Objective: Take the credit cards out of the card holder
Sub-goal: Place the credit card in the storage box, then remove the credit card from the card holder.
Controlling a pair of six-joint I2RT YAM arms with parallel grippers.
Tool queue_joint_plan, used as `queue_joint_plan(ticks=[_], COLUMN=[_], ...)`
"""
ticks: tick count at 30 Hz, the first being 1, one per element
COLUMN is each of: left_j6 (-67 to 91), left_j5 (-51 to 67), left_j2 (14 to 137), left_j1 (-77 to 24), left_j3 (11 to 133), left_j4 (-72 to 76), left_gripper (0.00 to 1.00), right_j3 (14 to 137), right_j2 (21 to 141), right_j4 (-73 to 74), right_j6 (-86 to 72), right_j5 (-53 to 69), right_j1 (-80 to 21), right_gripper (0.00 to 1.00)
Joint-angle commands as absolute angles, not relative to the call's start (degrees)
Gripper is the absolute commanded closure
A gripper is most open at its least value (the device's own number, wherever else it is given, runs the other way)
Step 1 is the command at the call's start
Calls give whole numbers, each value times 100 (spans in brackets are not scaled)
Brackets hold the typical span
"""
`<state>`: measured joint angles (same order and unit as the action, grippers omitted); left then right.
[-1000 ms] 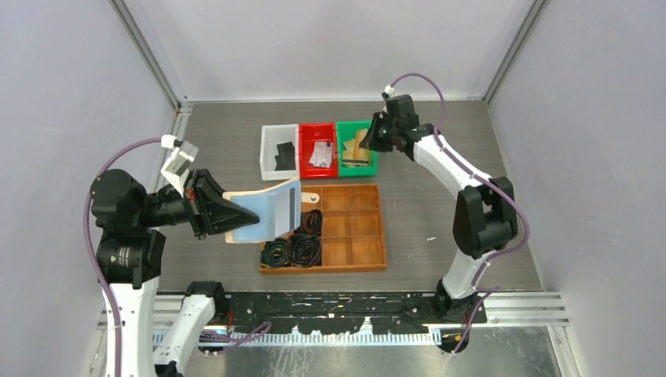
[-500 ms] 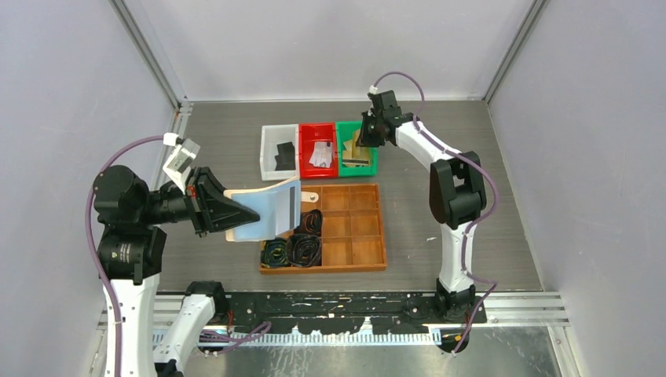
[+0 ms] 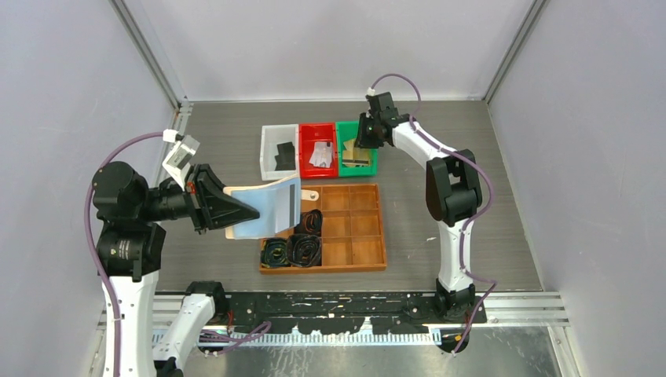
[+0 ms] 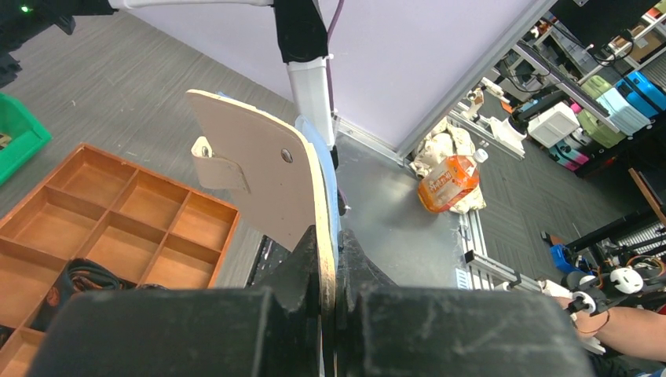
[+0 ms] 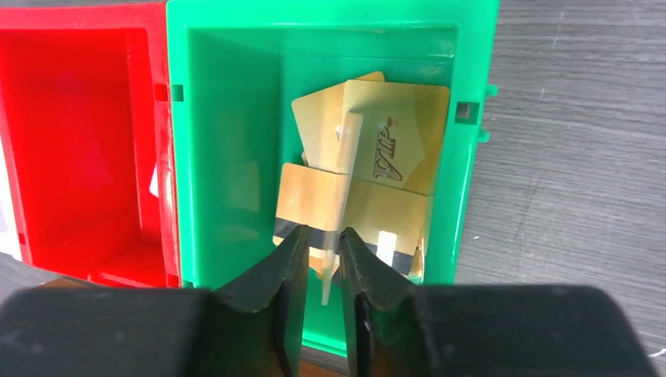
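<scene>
The grey bench (image 3: 440, 157) carried a divided wooden tray (image 3: 357, 224). Above the tray's left side hung the card holder (image 4: 259, 173), held off the bench: a tan, gently curved cover with a small strap tab, and a pale blue lining inside. The left tool (image 4: 328, 255) was clamped on its edge. In the green bin (image 5: 236, 118) lay gold credit cards (image 5: 393, 149). The right tool (image 5: 323, 259) hovered over them, its fingers a narrow gap apart around one edge-on gold card (image 5: 343, 169). Whether they pinched it could not be told.
</scene>
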<state>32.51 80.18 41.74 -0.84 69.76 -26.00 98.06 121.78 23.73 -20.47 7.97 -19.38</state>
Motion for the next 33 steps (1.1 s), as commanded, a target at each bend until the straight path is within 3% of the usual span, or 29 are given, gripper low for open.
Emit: queue_joint_plan(ticks=[1, 4, 11, 14, 19, 23, 27, 33], left_j6=[3208, 3224, 3266, 3312, 3202, 2869, 2474, 2240], left_j5=[8120, 8109, 8104, 8121, 8289, 8480, 8715, 9027], left_j2=[4210, 4201, 4180, 4167, 4061, 3959, 3887, 3934], left_j1=[-79, -79, -79, -79, -79, -79, -79, -79], left_j3=[7224, 7236, 7276, 7277, 7091, 6936, 6743, 6234], left_j4=[-2516, -2522, -2508, -2481, -2458, -2634, -2765, -2490], left_gripper=[100, 100, 100, 100, 100, 100, 100, 100], right_j3=[9944, 9896, 9827, 9530, 8722, 8417, 8583, 9163], right_j2=[11755, 11467, 10431, 9631, 8084, 7250, 6855, 7291], right_j4=[2109, 2146, 2200, 1966, 970, 157, 839, 1856], right_j6=[-1838, -1699, -1604, -1794, -2021, -2262, -1260, -427], right_j5=[314, 61, -206, 688, 3380, 5108, 5463, 5462], right_j1=[-2039, -2122, -2263, -2266, -2268, -2543, -3410, -4486], right_gripper=[68, 61, 58, 53, 29, 20, 17, 16])
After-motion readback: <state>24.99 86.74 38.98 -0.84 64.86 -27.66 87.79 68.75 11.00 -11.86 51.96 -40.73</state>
